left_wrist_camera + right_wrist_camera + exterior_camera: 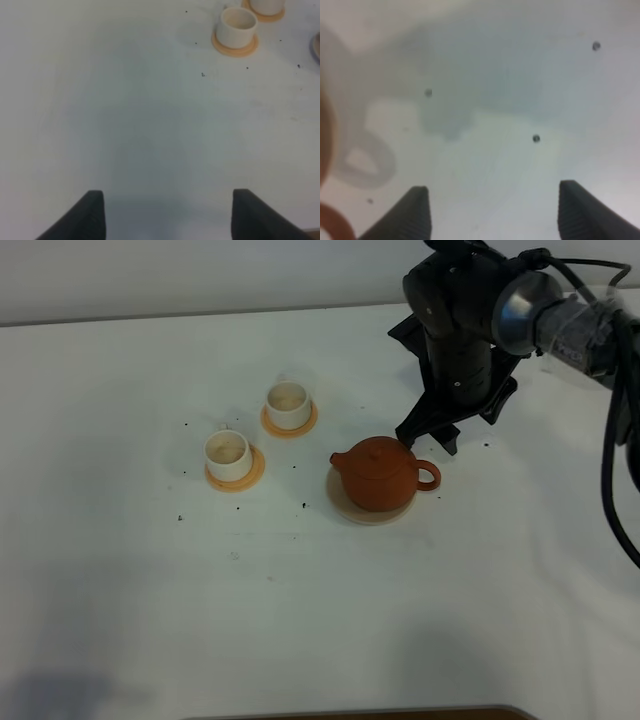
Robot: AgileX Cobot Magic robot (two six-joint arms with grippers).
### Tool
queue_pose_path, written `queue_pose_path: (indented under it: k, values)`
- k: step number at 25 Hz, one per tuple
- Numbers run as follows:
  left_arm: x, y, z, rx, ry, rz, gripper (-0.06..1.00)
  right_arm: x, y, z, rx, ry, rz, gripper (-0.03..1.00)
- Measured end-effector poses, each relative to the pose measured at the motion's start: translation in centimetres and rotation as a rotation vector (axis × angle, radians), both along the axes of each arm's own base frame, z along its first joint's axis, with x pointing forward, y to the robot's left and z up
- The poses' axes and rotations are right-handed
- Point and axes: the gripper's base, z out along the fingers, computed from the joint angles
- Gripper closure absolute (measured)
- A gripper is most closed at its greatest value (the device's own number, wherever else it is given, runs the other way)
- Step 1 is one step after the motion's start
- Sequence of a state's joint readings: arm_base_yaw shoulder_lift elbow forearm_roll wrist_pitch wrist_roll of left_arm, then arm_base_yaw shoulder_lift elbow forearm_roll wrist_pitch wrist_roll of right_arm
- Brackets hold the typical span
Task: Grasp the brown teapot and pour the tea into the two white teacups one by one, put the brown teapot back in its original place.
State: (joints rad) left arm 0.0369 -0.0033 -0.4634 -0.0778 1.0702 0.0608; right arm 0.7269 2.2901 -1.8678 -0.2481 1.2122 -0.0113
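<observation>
Where the squat reddish-brown clay teapot [378, 472] sits: on a flat round pale beige saucer [355, 512], right of the white desk's [400, 620] middle, just on the near-edge side of the right claw [428, 438].
Right claw: black jaws spread wide, nothing between them, close by the teapot's loop handle.
Left claw [168, 195]: spread, empty, over bare desk.
Teapot surface: smooth, matte, knobbed lid on, spout toward the cups.
Near teacup [228, 455]: small white cylinder on an orange-tan round coaster [222, 483].
Far teacup [287, 404]: same kind, just beside it.
Cup contents: cannot tell.
</observation>
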Motion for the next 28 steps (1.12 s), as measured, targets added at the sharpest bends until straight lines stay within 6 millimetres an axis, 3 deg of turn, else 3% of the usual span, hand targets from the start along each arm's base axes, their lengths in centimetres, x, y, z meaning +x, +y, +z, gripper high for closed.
queue_pose_path:
  k: [5,14,28]
  values:
    - [0.0,0.0,0.0,0.0,0.0,0.0,0.37,-1.2,-1.0,0.4,-0.019,0.029,0.004,0.4]
    - [0.0,0.0,0.0,0.0,0.0,0.0,0.37,-1.2,-1.1,0.5,-0.044,0.045,0.127,0.4]
    - [0.0,0.0,0.0,0.0,0.0,0.0,0.37,-1.0,0.0,0.4,0.05,0.027,0.254,0.4]
